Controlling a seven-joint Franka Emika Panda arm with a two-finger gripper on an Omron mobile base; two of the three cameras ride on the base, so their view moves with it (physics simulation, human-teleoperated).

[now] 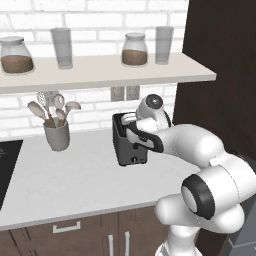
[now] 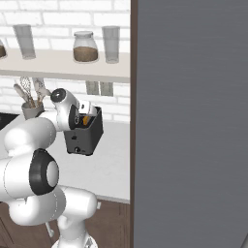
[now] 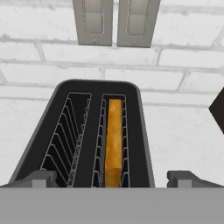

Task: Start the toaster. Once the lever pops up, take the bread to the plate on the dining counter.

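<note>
The two-finger tool (image 3: 112, 178) hangs over the small boxy dark grey-black toaster (image 1: 129, 142), its tips spread wide and holding nothing. The toaster stands on the pale counter (image 1: 75, 175) beneath two grey wall outlets (image 3: 116, 22). The thin orange-tan bread slice (image 3: 113, 142) sits upright in the right-hand slot, at 12 o'clock from the tool; a grey utensil cup (image 1: 57, 135) stands well apart at 9 o'clock of the toaster.
</note>
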